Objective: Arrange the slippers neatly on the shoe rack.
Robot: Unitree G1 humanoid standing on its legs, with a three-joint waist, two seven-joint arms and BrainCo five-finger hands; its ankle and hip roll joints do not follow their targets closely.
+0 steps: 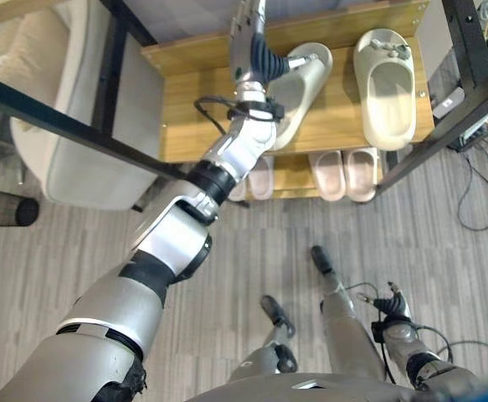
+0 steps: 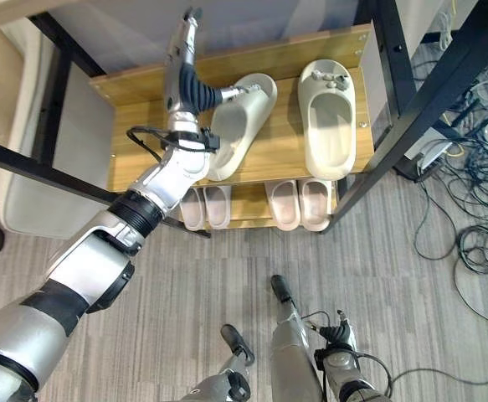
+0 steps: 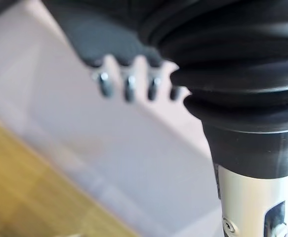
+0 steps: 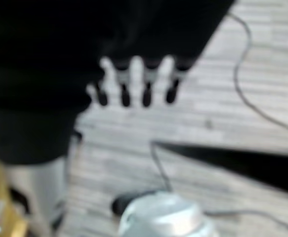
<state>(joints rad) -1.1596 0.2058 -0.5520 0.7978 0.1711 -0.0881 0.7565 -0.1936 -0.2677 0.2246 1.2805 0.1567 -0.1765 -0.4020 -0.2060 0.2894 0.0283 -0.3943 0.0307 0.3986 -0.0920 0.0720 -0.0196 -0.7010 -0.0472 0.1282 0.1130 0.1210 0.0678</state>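
L hand (image 2: 182, 50): reached out over the top shelf (image 2: 135, 126) of the wooden shoe rack, near the back edge; fingers straight, pointing toward the wall (image 3: 109, 163), holding nothing. L wrist view shows the fingertips (image 3: 126, 89) in a row, relaxed, grey wall past them, a strip of wood at the corner.
R hand (image 1: 394, 306): hangs low over the floor by the robot's side, well apart from the rack; fingers (image 4: 134, 84) straight, not curled, nothing in them.

Surroundings:
- Black metal frame bar (image 1: 59, 121) crossing diagonally in front of the rack on the L; another bar (image 1: 470, 96) on the R, crossing the rack's R corner.
- Beige armchair (image 1: 34, 92) just L of the rack, behind the bar.
- Cables (image 2: 470, 209) looped on the wood-pattern floor, R of the rack.
- Lower shelf: two pairs of pale pink slippers — L pair (image 2: 206, 205) partly hidden by the forearm, R pair (image 2: 300, 203) in plain sight.

Task items, top shelf:
- Cream slipper, L one (image 2: 242, 121): tilted, toe angled toward the R, just beside the L wrist on its R side; touching or not, can't tell. Hand itself lies beside the slipper's toe end, thumb reaching over it.
- Cream slipper, R one (image 2: 331, 113): straight, toe to the wall, apart from its mate and well apart from the L hand.
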